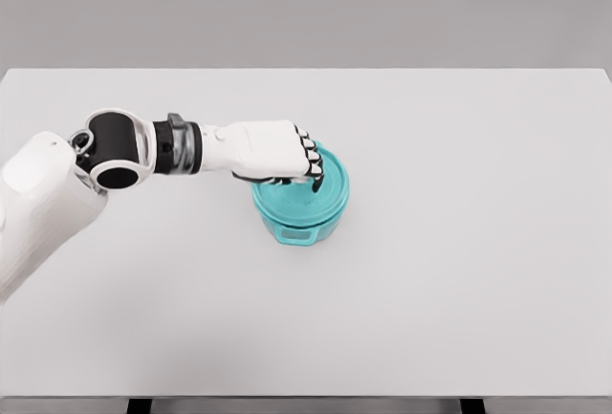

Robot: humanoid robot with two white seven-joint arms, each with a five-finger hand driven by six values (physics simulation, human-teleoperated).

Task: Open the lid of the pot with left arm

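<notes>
— What's in the pot, can you tell?

— No, you can't see inside; the lid sits on top and covers it.

— And its look?

— Teal all over, round, a small handle tab on the near side, standing on the white desk a little left of centre.

— Your left hand?

— Palm down over the lid's top, fingers curled onto it. Whether they actually grip the knob, you can't tell.

Simulated test scene: bare white table, blank grey backdrop.
</notes>
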